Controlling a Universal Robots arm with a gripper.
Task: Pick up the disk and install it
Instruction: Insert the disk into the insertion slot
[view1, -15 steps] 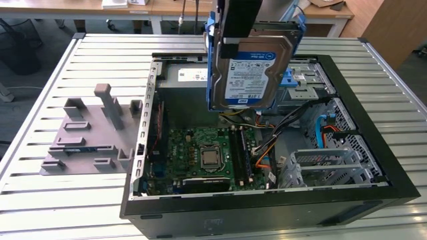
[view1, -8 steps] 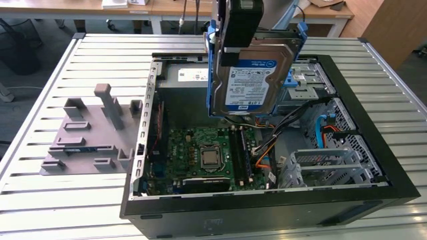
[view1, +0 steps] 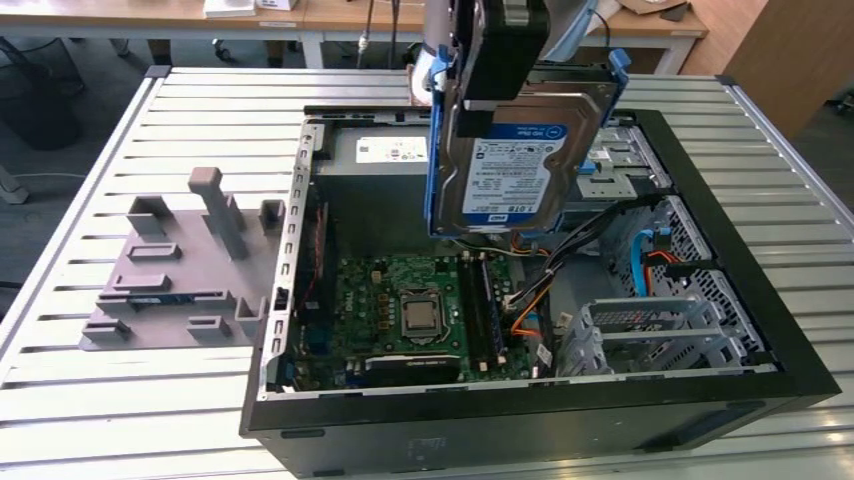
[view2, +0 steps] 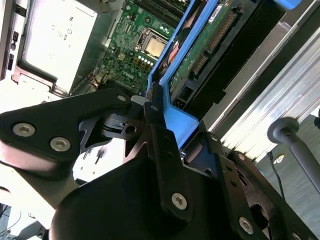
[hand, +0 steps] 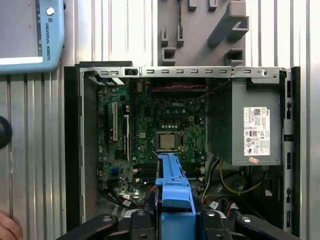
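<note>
The gripper (view2: 170, 127), fingers (view2: 162, 145) clamped on its blue-framed edge, holds the stiff, likely weighty and shock-sensitive disk (view1: 514, 165) upright above the open computer case (view1: 747, 330).

Open from above over the motherboard (view1: 416, 305); walled by power supply (hand: 245, 127) and drive cage (view1: 667, 330); crossed by cables (view1: 525, 322) beside the cage; blocked overhead by the hanging disk (view1: 514, 165).
</note>
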